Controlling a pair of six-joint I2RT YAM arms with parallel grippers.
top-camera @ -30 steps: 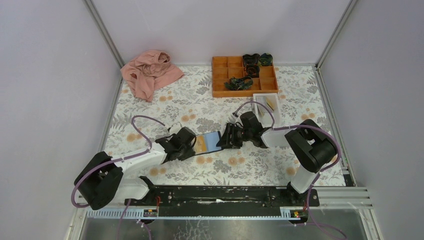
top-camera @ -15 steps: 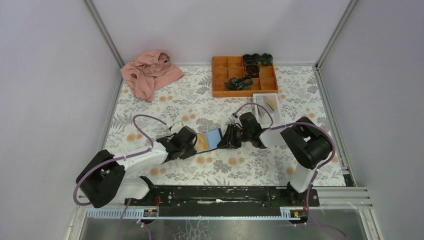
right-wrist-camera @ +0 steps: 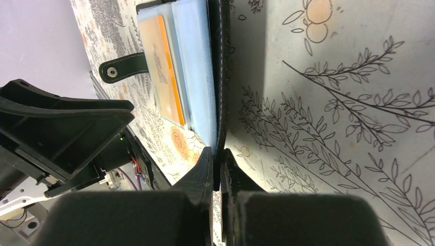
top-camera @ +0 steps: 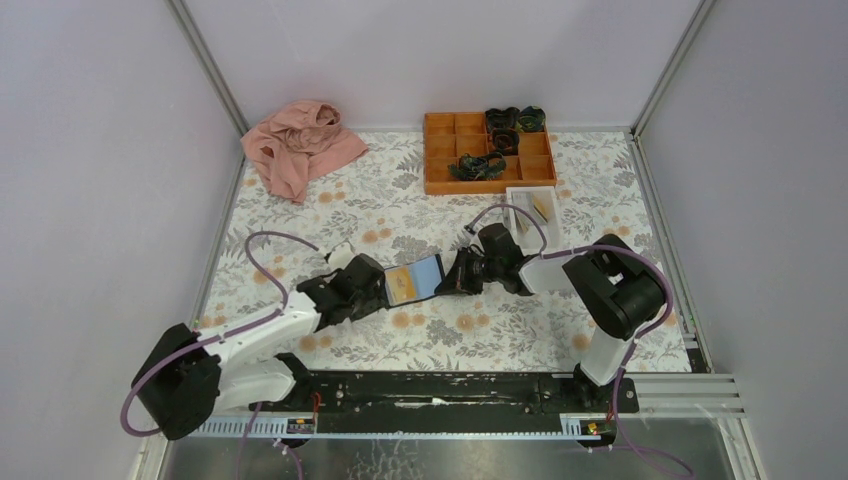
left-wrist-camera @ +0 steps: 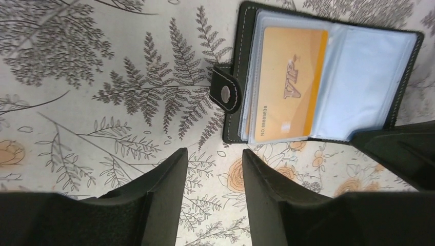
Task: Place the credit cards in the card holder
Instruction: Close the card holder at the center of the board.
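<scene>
Card holder point(left-wrist-camera: 328, 77), one, sits open mid-table with one orange card point(left-wrist-camera: 290, 84) in its left pocket and its snap tab toward the left gripper point(left-wrist-camera: 214, 156), whose fingers stand apart just short of it, not touching. Right gripper point(right-wrist-camera: 218, 156) pinches the holder's right edge. Beyond are one white tray point(top-camera: 513, 208), holding perhaps one more card, one orange tray point(top-camera: 432, 155) right against it and one pink cloth point(top-camera: 300, 145), well apart from both, with bare table point(top-camera: 450, 330) between.

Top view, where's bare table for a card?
Bare: between pink cloth, orange tray and card holder; also the strip on the holder's near side. Crowded: left gripper and right gripper flanking the holder, white tray behind.
</scene>
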